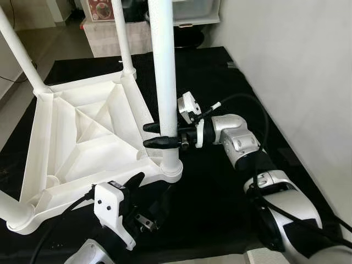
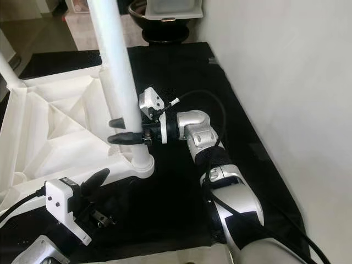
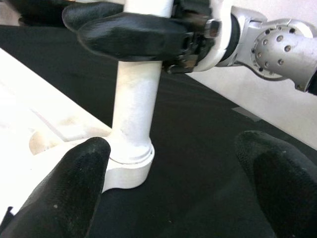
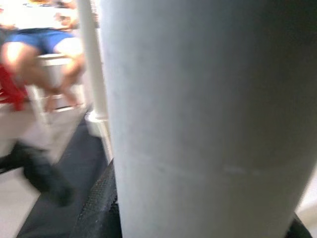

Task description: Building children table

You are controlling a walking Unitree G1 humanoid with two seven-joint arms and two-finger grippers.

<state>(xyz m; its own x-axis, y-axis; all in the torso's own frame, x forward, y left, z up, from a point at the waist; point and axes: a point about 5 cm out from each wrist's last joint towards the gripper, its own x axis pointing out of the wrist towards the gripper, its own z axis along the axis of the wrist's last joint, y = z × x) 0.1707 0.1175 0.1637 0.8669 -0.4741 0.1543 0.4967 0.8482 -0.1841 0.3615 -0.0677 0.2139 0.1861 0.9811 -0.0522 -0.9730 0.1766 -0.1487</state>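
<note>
The white children's table top (image 1: 82,137) lies upside down on a black mat (image 1: 220,187). A white leg (image 1: 164,66) stands upright in its near right corner socket (image 1: 171,171). My right gripper (image 1: 151,135) is shut on this leg a little above the socket, with black fingers (image 3: 129,34) on either side of it. In the right wrist view the leg (image 4: 208,119) is very close. My left gripper (image 3: 168,188) is open low in front of the socket (image 3: 130,166), holding nothing. One left finger (image 1: 135,180) points at the corner.
More legs stand in the far corners (image 1: 122,33) (image 1: 22,52) and one at the near left (image 1: 8,209). A white wall (image 1: 297,55) runs close along the right. A seated person (image 4: 44,39) is far behind. A white tub (image 1: 187,11) sits past the mat.
</note>
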